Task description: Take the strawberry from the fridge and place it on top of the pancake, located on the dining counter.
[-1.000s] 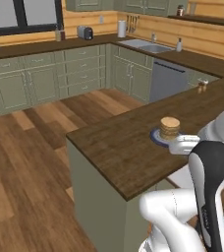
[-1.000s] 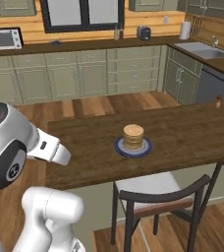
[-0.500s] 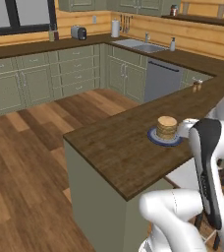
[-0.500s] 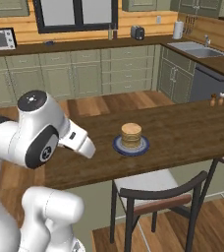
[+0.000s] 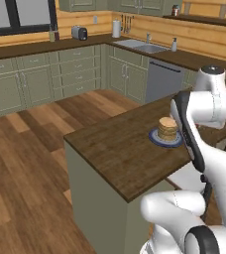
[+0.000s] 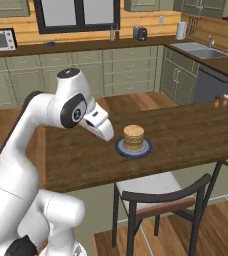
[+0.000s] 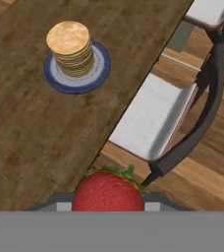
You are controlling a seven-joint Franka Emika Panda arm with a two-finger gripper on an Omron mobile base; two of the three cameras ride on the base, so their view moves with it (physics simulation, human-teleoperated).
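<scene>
My gripper (image 7: 108, 206) is pinching the strawberry (image 7: 108, 191) above the counter (image 7: 30, 128) edge, well short of the pancake (image 7: 70, 45), so releasing early could roll it onto the chair (image 7: 153, 115).

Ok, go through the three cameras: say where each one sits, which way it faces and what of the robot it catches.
Left base view: behind the arm to its left, facing forward and down over the dining counter to the pancake; white arm at right.
Right base view: behind the arm to its right, facing the same counter; arm rises at left, chair in front.
Hand view: on the hand, looking down at the pancake, with the strawberry held in the shut jaws at the bottom.
All three share the pancake on its plate.
</scene>
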